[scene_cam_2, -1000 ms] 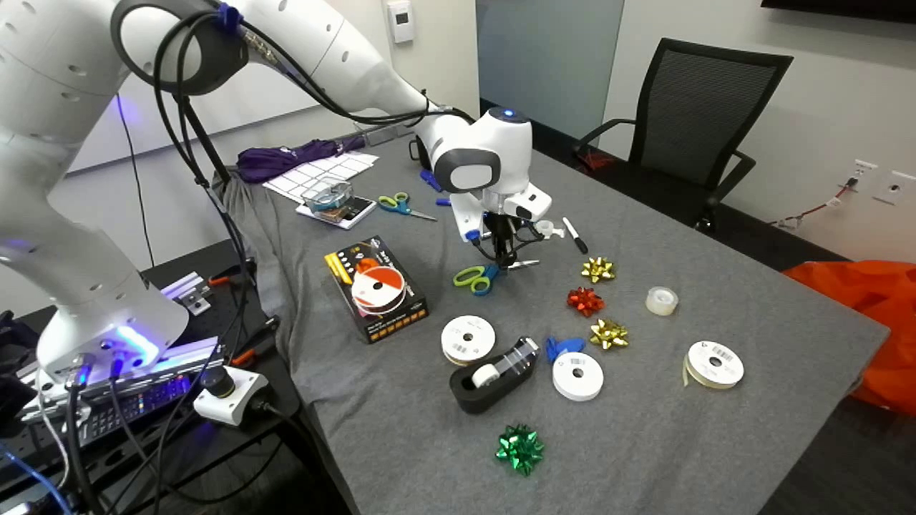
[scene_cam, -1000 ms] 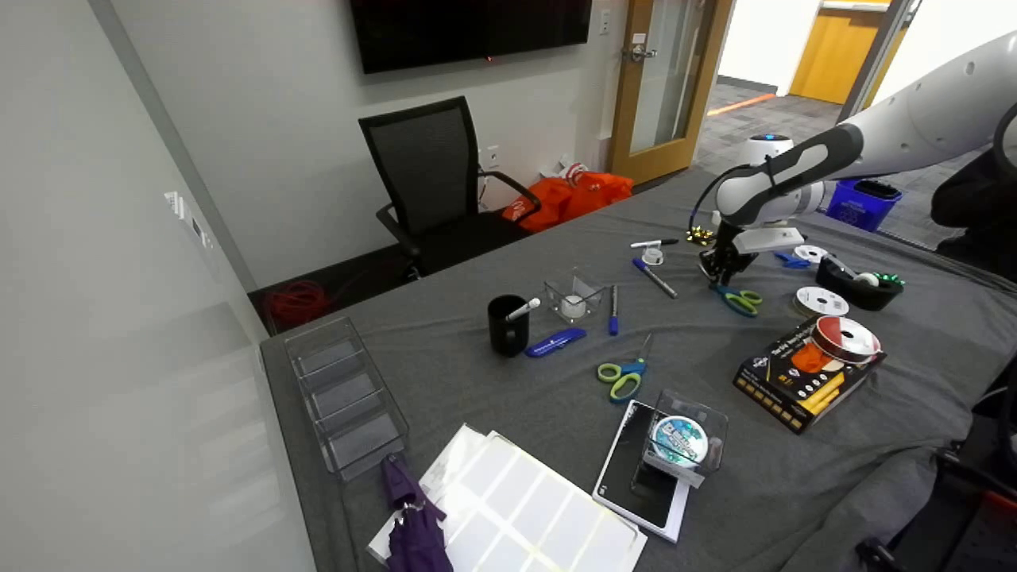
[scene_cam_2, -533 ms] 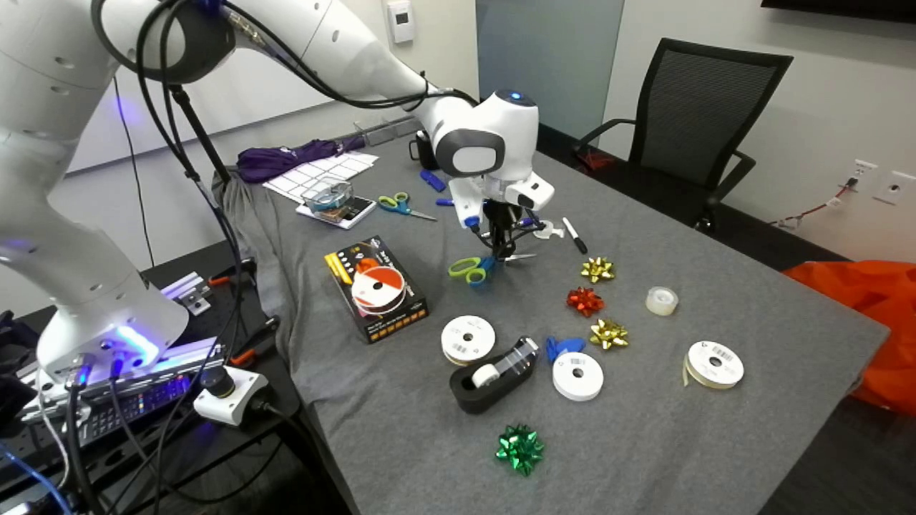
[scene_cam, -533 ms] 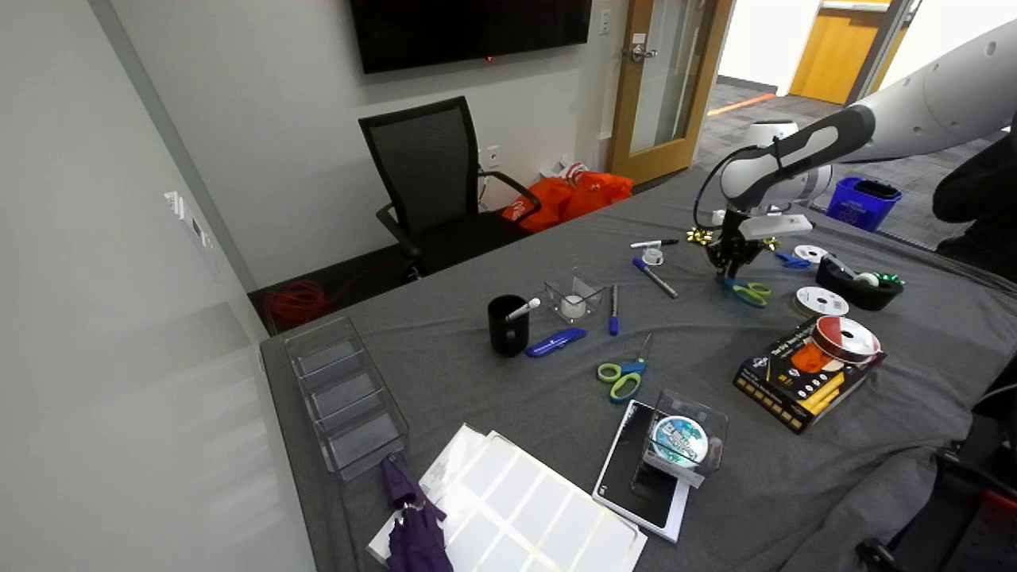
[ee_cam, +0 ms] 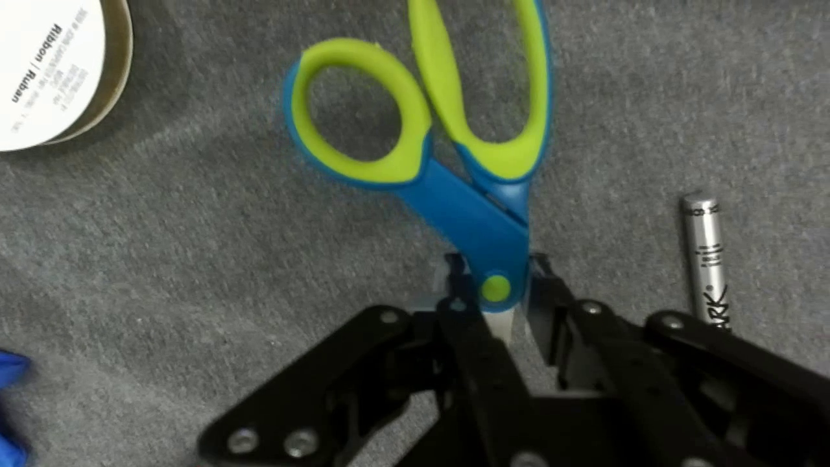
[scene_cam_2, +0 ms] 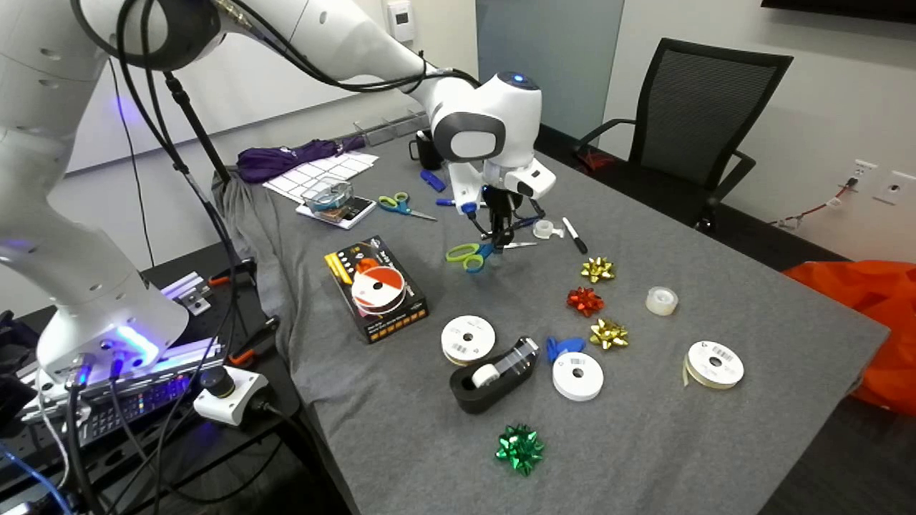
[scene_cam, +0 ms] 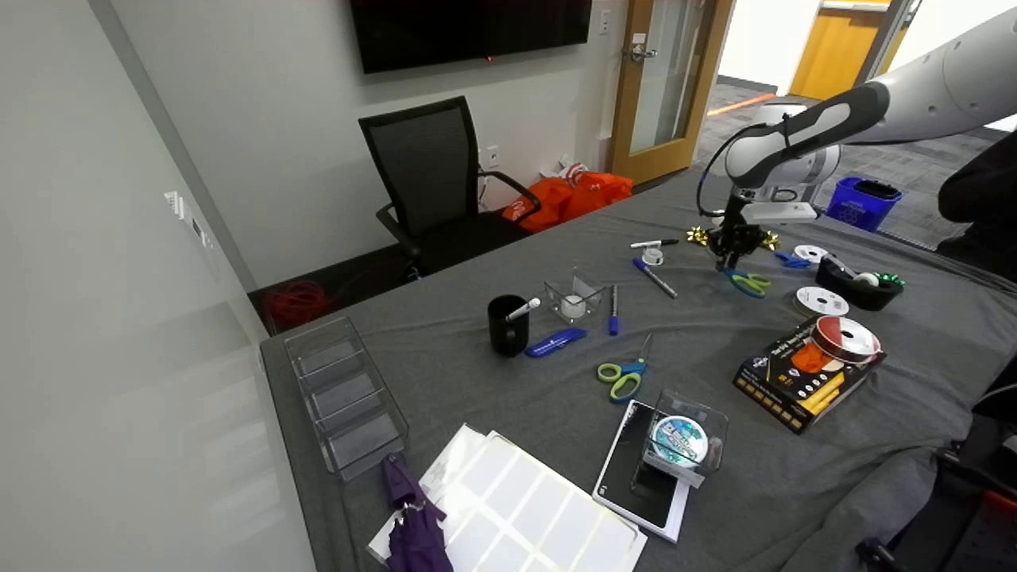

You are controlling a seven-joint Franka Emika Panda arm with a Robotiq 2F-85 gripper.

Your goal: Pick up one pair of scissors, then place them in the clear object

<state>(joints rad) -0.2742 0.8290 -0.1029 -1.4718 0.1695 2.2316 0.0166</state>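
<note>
A: What lies farthest left on the desk [scene_cam: 445, 373]?
B: A clear organiser box [scene_cam: 346, 397], its compartments in a row along the left edge, by the far-left corner, in an exterior view.
A: Moving right?
B: A purple umbrella [scene_cam: 417, 532] by the left edge, partly over white sheets [scene_cam: 508, 508]; then a black mug [scene_cam: 499, 338] and, mid-desk, loose scissors [scene_cam: 633, 368] with green-and-blue handles.
A: Where is the end effector [ee_cam: 496, 279]?
B: Toward the right edge, well apart from the organiser box. The wrist view has it closed on the pivot of the gripped scissors [ee_cam: 480, 220], also green and blue.
A: Do those touch the desk?
B: No, they are held clear of it.
A: And at right?
B: A black carton [scene_cam: 783, 389] carries a red ribbon spool [scene_cam: 841, 332]; a tape dispenser [scene_cam: 874, 295] sits near the right edge.
</note>
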